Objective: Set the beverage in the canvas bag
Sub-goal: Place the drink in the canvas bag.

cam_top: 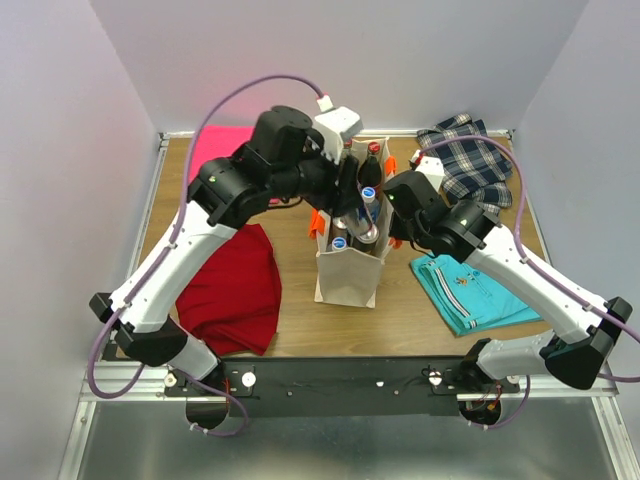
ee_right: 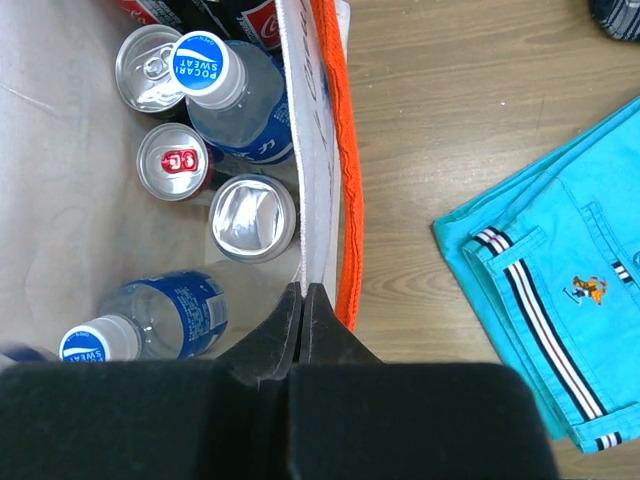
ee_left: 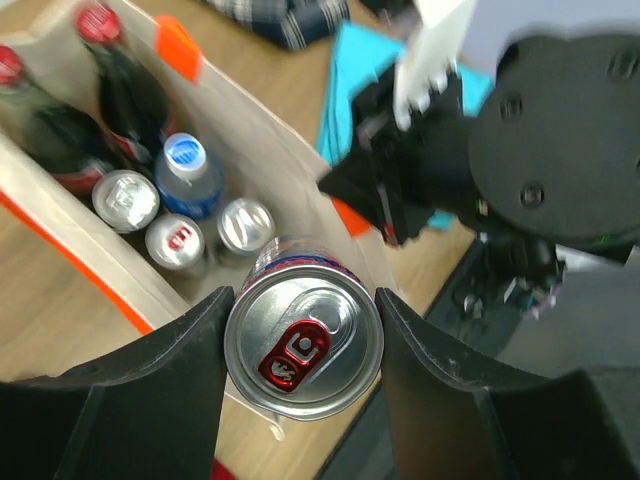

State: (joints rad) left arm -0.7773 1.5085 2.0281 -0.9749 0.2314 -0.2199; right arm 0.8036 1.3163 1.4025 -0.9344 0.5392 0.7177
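Silver aluminium can with a red pull tab (ee_left: 303,348) fills your left wrist view, top towards the lens, but its long axis runs at a slant and it is held tilted. Your left end effector (ee_left: 302,335) has its black fingers (ee_left: 190,370) spread wide and clamped on the can's two sides. Blue and red print shows on the can's shoulder, too blurred to read. It hangs at the near end of the cream canvas bag (ee_left: 70,235), over the open mouth; you can't tell whether its base is below the rim.

Over to the right wrist: your right end effector (ee_right: 302,298) is pressed together, pinching the top edge of the bag's wall beside the orange strap (ee_right: 350,200). Inside, a clear plastic bottle with a blue cap (ee_right: 202,62) reads POCARI SWEAT. A second bottle (ee_right: 150,325) lies tilted, its cap lettering only partly showing. Dark bottles with red labels (ee_right: 250,15) are cropped at the top, the Coca-Cola script readable on one. Three can tops (ee_right: 253,217) sit among them. On the wooden desk (ee_right: 450,100), a turquoise folded shirt (ee_right: 560,300) carries a small embroidered figure. From the top camera, both arms hide much of the bag's mouth.
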